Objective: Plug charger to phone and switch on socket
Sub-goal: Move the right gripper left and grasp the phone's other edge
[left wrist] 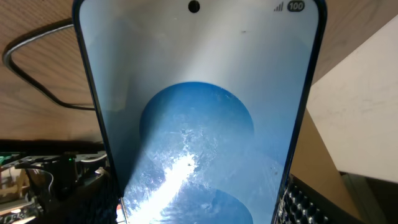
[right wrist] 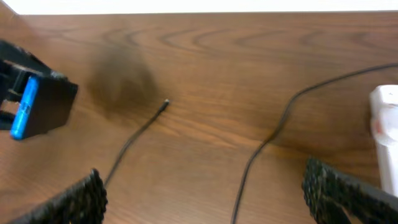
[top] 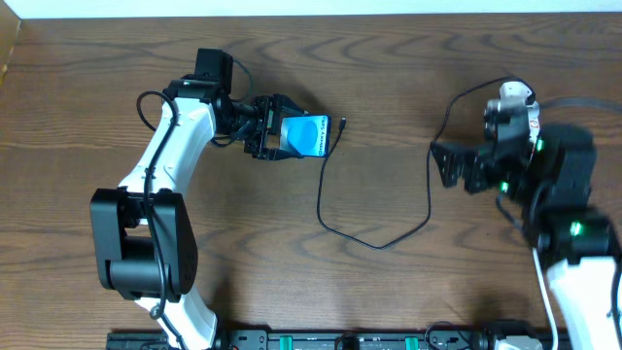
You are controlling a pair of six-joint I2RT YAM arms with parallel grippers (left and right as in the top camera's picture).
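Left claw (top: 275,130) grips one phone (top: 306,136); one charger (top: 321,199) lies loose.

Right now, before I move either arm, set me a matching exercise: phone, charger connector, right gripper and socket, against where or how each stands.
1 phone
2 charger connector
3 right gripper
4 socket

A open, nothing in it
B white, on the right side
C clamped in the left gripper
D lying loose near the phone, unplugged

Pairs: 1-C, 2-D, 3-A, 4-B
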